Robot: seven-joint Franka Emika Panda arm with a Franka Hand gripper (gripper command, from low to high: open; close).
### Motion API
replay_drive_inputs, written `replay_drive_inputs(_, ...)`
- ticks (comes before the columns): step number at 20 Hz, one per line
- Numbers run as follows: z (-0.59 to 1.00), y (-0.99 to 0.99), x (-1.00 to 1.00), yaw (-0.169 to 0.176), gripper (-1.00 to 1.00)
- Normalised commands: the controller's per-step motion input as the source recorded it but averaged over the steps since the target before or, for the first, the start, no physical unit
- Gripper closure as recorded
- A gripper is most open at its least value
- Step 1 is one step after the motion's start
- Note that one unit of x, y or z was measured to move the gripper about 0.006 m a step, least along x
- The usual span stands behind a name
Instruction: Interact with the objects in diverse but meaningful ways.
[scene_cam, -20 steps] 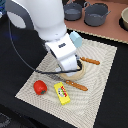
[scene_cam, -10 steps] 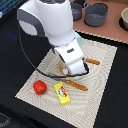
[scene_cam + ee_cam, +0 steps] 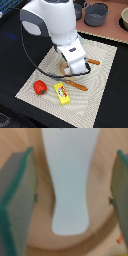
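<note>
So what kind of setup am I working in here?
Most likely a play-kitchen tabletop for robot practice: a woven placemat carries a toy tomato, a yellow box and a tan plate with orange-handled cutlery, and grey pots stand behind.

Black tabletop [image 3: 15, 55], beige checked mat [image 3: 100, 75]

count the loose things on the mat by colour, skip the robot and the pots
red: 1, the tomato
yellow: 1, the box
orange: 2, the cutlery handles
tan: 1, the plate, mostly hidden under the gripper
white: 1, the flat piece between the fingers in the wrist view
total: 6
</note>
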Motion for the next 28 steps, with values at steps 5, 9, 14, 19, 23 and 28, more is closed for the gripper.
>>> replay_drive_inputs(5, 0.98, -0.17, -0.02, -0.009, -1.0)
replay_drive_inputs(9, 0.53, -0.58, -0.13, -0.078, -1.0)
replay_drive_inputs(14, 0.25, -0.57, -0.21, -0.138, -1.0)
replay_drive_inputs(19, 0.08, -0.44, -0.21, -0.183, -1.0)
replay_drive_inputs(23, 0.0, -0.41, -0.22, -0.195, -1.0)
replay_drive_inputs(28, -0.01, -0.39, -0.14, -0.159, -1.0)
